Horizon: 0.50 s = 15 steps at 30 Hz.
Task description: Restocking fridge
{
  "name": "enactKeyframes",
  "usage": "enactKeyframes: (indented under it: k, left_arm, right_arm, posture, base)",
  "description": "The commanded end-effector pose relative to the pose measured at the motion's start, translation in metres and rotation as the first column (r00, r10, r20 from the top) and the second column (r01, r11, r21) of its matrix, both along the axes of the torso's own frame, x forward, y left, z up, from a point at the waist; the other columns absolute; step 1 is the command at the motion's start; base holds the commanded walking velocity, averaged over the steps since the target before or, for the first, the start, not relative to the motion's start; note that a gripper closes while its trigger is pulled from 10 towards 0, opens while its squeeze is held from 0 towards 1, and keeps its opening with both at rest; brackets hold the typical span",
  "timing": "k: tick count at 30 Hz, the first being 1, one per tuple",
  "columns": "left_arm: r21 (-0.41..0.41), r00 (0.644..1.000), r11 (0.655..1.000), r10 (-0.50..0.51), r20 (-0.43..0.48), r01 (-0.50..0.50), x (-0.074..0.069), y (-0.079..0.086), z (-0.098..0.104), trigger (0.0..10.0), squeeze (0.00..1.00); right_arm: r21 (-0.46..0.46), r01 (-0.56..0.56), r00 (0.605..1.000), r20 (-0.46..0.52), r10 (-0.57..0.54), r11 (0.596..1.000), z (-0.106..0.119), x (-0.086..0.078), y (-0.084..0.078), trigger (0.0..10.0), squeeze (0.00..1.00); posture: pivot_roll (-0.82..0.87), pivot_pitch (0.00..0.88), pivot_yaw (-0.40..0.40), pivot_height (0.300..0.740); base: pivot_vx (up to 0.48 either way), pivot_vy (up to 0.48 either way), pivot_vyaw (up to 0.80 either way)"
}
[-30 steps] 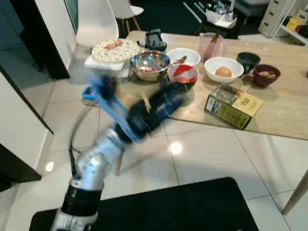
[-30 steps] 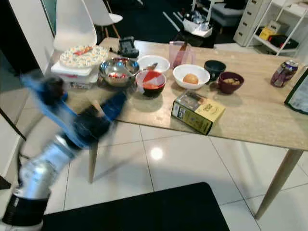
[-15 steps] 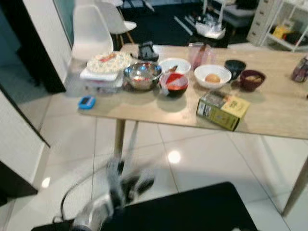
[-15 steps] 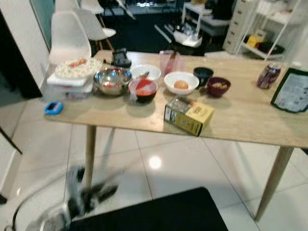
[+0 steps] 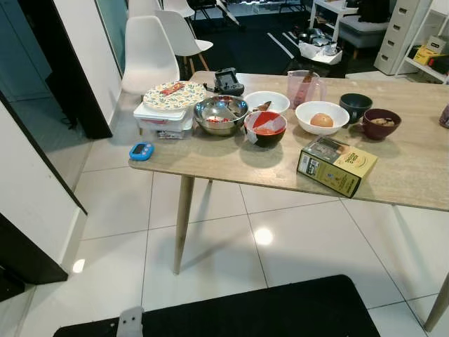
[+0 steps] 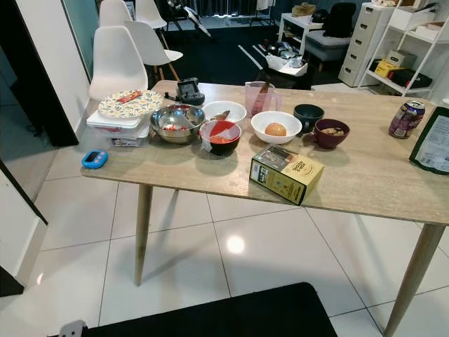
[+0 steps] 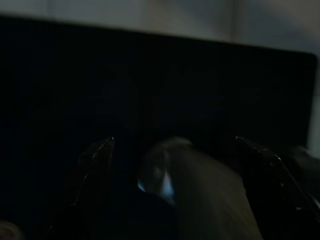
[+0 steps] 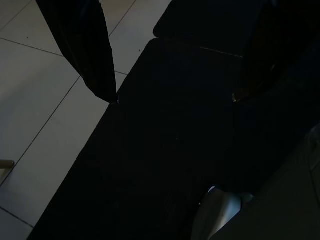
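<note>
Both my arms hang low over the black floor mat. My right gripper has its two black fingers spread wide apart with only mat and pale tile between them. My left gripper sits in deep shade, its fingers also parted, pinching nothing.

The long pale wooden table carries the food. Near its front edge lies a yellow and dark green carton on its side. Behind it, toward the middle, stand a white bowl holding an egg and a black bowl of red sauce. A steel mixing bowl sits toward the left end, beside a lidded white container. A small blue timer rests at the front left corner.
</note>
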State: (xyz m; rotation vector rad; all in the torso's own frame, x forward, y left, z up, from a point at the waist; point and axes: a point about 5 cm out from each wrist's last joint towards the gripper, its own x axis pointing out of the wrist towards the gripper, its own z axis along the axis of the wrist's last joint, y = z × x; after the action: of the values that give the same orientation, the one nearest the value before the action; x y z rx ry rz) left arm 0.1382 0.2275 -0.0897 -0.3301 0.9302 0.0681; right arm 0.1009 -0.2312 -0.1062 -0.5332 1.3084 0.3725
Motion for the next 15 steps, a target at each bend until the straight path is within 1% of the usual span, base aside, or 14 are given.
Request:
enactKeyframes:
  k: [1, 3, 4, 6, 8, 9, 10, 11, 12, 13, 14, 15]
  left_arm:
    - [0.068, 1.000, 0.998, 0.000, 0.003, -0.001, 0.003, 0.007, 0.002, 10.0, 0.00]
    - [0.120, 1.000, 0.992, 0.020, 0.012, -0.022, 0.009, 0.013, 0.005, 10.0, 0.00]
    - [0.120, 1.000, 0.992, 0.020, 0.012, -0.022, 0.009, 0.013, 0.005, 10.0, 0.00]
    - [0.136, 0.998, 0.989, 0.051, 0.034, -0.055, 0.015, 0.012, 0.007, 10.0, 0.00]
    - [0.142, 0.998, 0.989, 0.026, 0.049, -0.032, 0.020, 0.006, 0.008, 10.0, 0.00]
    - [0.142, 0.998, 0.989, 0.026, 0.049, -0.032, 0.020, 0.006, 0.008, 10.0, 0.00]
    - [0.161, 0.999, 0.987, -0.022, 0.034, 0.017, 0.021, 0.002, 0.007, 10.0, 0.00]
    - [0.186, 0.997, 0.980, -0.068, 0.019, 0.064, 0.021, 0.001, 0.006, 10.0, 0.00]
    - [0.204, 0.995, 0.975, -0.097, 0.009, 0.093, 0.021, 0.000, 0.006, 10.0, 0.00]
    - [0.215, 0.994, 0.972, -0.104, 0.015, 0.098, 0.022, 0.002, 0.007, 10.0, 0.00]
    - [0.213, 0.996, 0.975, -0.080, 0.040, 0.070, 0.022, 0.005, 0.008, 10.0, 0.00]
    - [0.213, 0.996, 0.975, -0.080, 0.040, 0.070, 0.022, 0.005, 0.008, 10.0, 0.00]
  right_arm:
    - [0.005, 0.009, 1.000, 0.021, -0.009, 1.000, 0.000, 0.000, 0.002, 10.0, 0.00]
    - [0.005, 0.025, 0.999, 0.044, -0.025, 1.000, 0.000, 0.001, 0.001, 10.0, 0.00]
    - [0.005, 0.025, 0.999, 0.044, -0.025, 1.000, 0.000, 0.001, 0.001, 10.0, 0.00]
    - [-0.006, 0.043, 0.997, 0.058, -0.043, 0.999, 0.001, 0.000, -0.005, 10.0, 0.00]
    - [-0.012, 0.040, 0.996, 0.078, -0.039, 0.999, 0.004, 0.007, -0.008, 10.0, 0.00]
    - [-0.012, 0.040, 0.996, 0.078, -0.039, 0.999, 0.004, 0.007, -0.008, 10.0, 0.00]
    - [-0.014, 0.068, 0.992, 0.105, -0.066, 0.998, 0.006, 0.014, -0.009, 10.0, 0.00]
    - [0.000, 0.120, 0.984, 0.136, -0.119, 0.993, 0.007, 0.021, -0.007, 10.0, 0.00]
    - [0.012, 0.159, 0.975, 0.154, -0.159, 0.987, 0.008, 0.025, -0.005, 10.0, 0.00]
    - [0.017, 0.168, 0.974, 0.154, -0.169, 0.986, 0.008, 0.026, -0.002, 10.0, 0.00]
    - [0.019, 0.140, 0.981, 0.132, -0.141, 0.990, 0.006, 0.023, 0.001, 10.0, 0.00]
    - [0.019, 0.140, 0.981, 0.132, -0.141, 0.990, 0.006, 0.023, 0.001, 10.0, 0.00]
  posture:
    - [-0.07, 0.000, 0.016, 0.740]
    - [-0.05, 0.000, 0.018, 0.740]
    - [-0.05, 0.000, 0.018, 0.740]
    - [-0.06, 0.000, 0.022, 0.740]
    - [-0.08, 0.014, 0.026, 0.740]
    - [-0.08, 0.014, 0.026, 0.740]
    - [-0.06, 0.079, 0.000, 0.740]
    - [-0.04, 0.015, -0.028, 0.740]
    - [-0.04, 0.006, -0.033, 0.740]
    - [-0.03, 0.018, -0.022, 0.740]
    - [-0.04, 0.034, -0.021, 0.740]
    - [-0.04, 0.034, -0.021, 0.740]
  base:
    - [0.000, 0.000, 0.00]
    - [0.000, 0.000, 0.00]
    - [0.000, 0.000, 0.00]
    - [0.000, 0.000, 0.00]
    - [0.000, 0.000, 0.00]
    - [0.000, 0.000, 0.00]
    - [0.000, 0.000, 0.00]
    - [0.000, 0.000, 0.00]
    - [0.000, 0.000, 0.00]
    - [0.000, 0.000, 0.00]
    - [0.000, 0.000, 0.00]
    - [0.000, 0.000, 0.00]
